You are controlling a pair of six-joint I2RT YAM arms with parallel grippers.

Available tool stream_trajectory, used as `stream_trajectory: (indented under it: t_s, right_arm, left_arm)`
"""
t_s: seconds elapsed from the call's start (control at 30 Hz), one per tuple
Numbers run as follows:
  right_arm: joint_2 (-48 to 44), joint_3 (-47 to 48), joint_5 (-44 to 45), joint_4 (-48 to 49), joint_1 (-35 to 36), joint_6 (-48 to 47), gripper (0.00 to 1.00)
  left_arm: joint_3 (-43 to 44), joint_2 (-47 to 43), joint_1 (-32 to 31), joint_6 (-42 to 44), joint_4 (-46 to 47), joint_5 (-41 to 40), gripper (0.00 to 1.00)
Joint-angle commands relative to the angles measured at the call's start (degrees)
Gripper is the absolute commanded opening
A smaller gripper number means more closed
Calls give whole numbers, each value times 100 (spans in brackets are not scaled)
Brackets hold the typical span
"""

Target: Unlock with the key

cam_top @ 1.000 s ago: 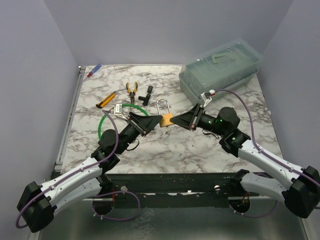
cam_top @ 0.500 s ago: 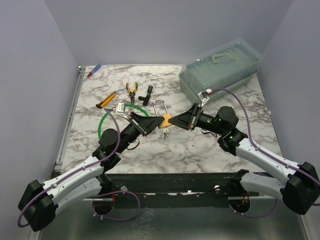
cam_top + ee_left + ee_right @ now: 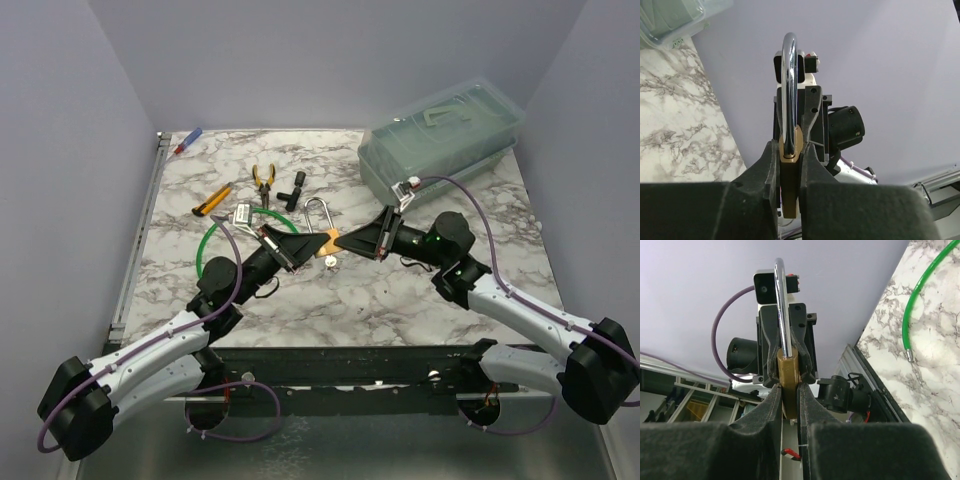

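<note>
The brass padlock (image 3: 327, 242) with a silver shackle is held above the middle of the marble table (image 3: 400, 300). My left gripper (image 3: 318, 243) is shut on its body from the left and my right gripper (image 3: 340, 241) from the right. The body sits between my fingers in the left wrist view (image 3: 789, 175) and the right wrist view (image 3: 788, 375). The green cord (image 3: 205, 245) lies looped on the table behind my left arm. In the right wrist view its silver tip (image 3: 908, 356) lies on the table, held by neither gripper. A small silver bit (image 3: 329, 260) hangs under the padlock; I cannot tell what it is.
A clear lidded box (image 3: 440, 140) stands at the back right. Orange-handled pliers (image 3: 263, 178), a black L-shaped tool (image 3: 292, 190), a yellow utility knife (image 3: 212, 200) and a red-and-blue pen (image 3: 187, 141) lie at the back left.
My right gripper has carried the padlock a little to the left, into my left gripper's fingers. Both grippers now clamp its body.
</note>
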Motion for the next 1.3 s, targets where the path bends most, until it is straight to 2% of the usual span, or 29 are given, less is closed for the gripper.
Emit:
stream_trajectory:
  t_s: [0.0, 0.03, 0.07, 0.13, 0.17, 0.27, 0.37, 0.67, 0.77, 0.83, 1.0, 1.1, 1.27]
  right_arm:
    - [-91, 246, -76, 382, 19, 10, 0]
    - [-118, 291, -18, 192, 14, -75, 1]
    - [-151, 350, 26, -5, 15, -226, 5]
    - [-233, 524, 151, -528, 18, -525, 32]
    - [-271, 605, 213, -789, 12, -692, 51]
    - [-394, 894, 515, -1716, 16, -1203, 84]
    - [-513, 1121, 949, -2545, 18, -1588, 96]
    - [-969, 1041, 3034, -4471, 17, -1927, 100]
    - [-952, 1029, 3205, -4950, 18, -1846, 100]
    - [-1026, 828, 2800, -4678, 16, -2039, 99]
    - [-1178, 138, 1536, -3249, 18, -2179, 91]
    - [-1123, -115, 1115, -2289, 18, -2013, 87]
    - [-842, -232, 769, -1512, 24, -1898, 73]
  left_arm:
    - [-63, -10, 59, 73, 130, 202, 0]
    - [-80, -38, 61, 64, 130, 150, 0]
    - [-109, -66, 65, 58, 130, 96, 0]
    - [-144, -120, 72, 69, 110, -10, 0]
    - [-155, -148, 68, 82, 86, -56, 0]
    - [-182, -208, 77, 110, -8, -183, 0]
    - [-210, -247, 79, 131, -54, -292, 0]
    - [-276, -449, 83, 357, -211, -959, 0]
    - [-228, -472, 89, 679, -212, -1023, 0]
    - [-207, -441, 86, 806, -237, -1112, 0]
    - [-80, -234, 98, 787, -239, -1172, 0]
    - [-41, -128, 99, 504, -239, -1327, 0]
    - [47, 21, 105, 154, -239, -1422, 0]
